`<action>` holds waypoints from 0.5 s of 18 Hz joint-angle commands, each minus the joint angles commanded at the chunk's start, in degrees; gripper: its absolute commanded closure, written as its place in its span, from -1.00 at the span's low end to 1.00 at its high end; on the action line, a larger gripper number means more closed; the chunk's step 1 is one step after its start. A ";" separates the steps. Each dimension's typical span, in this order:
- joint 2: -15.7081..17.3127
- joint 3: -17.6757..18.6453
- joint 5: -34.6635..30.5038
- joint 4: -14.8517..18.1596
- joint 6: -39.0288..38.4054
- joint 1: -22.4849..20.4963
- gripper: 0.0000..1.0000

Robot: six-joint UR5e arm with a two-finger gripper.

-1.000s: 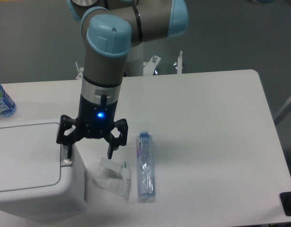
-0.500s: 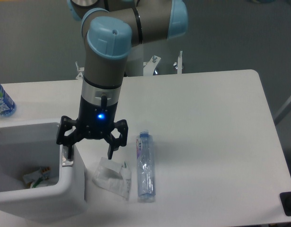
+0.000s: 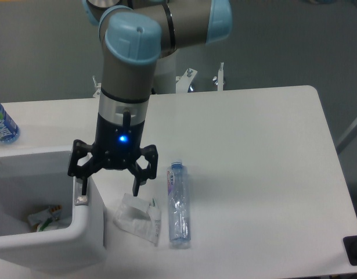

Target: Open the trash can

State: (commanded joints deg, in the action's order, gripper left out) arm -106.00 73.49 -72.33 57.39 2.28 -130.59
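The end effector (image 3: 108, 187), fingers spread and holding nothing, hangs over the open trash can's (image 3: 88, 232) right rim, seemingly touching its latch (image 3: 80, 200).

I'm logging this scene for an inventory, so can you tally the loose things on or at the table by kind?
Trash can: 1, lid open, some litter inside
Plastic bottles: 2, one lying flat, one at the left edge
Crumpled wrapper: 1
Total: 4
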 joint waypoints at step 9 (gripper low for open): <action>0.97 -3.97 -11.52 -2.29 9.13 -6.95 -1.00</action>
State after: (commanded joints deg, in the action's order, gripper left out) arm -105.03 69.52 -83.85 55.11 11.42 -137.54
